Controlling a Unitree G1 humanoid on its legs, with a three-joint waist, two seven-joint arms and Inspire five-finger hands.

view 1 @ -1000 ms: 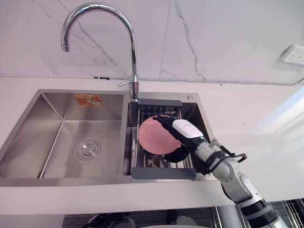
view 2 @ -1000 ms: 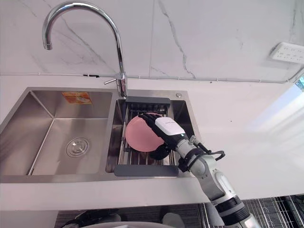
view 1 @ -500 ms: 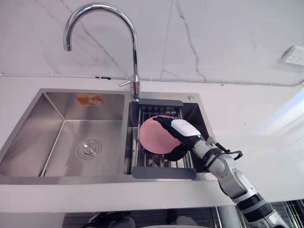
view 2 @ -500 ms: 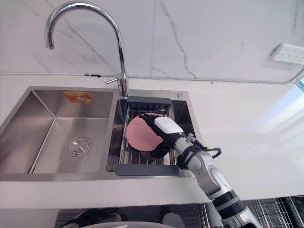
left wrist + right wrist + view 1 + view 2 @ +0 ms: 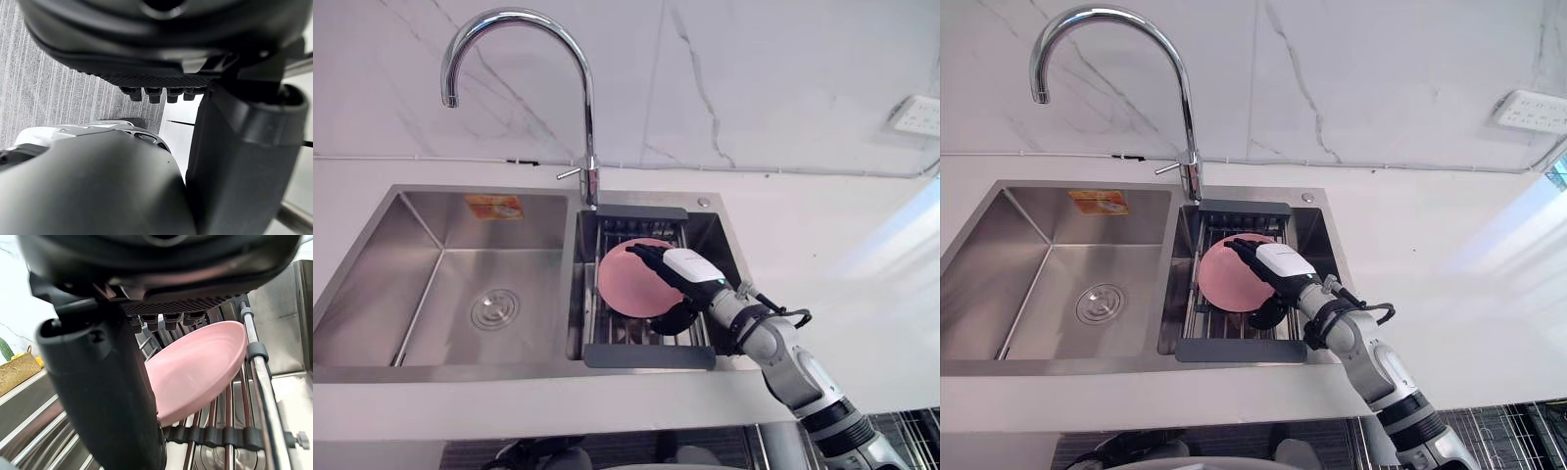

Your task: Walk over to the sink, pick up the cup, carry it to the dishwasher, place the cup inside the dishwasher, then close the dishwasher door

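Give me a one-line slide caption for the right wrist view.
Right hand open around a pink dish that lies tilted on the metal rack in the sink.

Kitchen: steel sink, tap, marble wall

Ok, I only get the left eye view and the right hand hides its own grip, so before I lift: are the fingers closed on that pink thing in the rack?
Observer: Not yet. In the right wrist view the right hand's fingers are straight, with the drying rack's bars showing between them and the pink plate's rim.
Operator: A plate, not a cup?
Observer: Yes, a shallow plate, tilted, leaning on the rack's rails.
Operator: And the left hand?
Observer: The left hand is open above grey floor, holding nothing.
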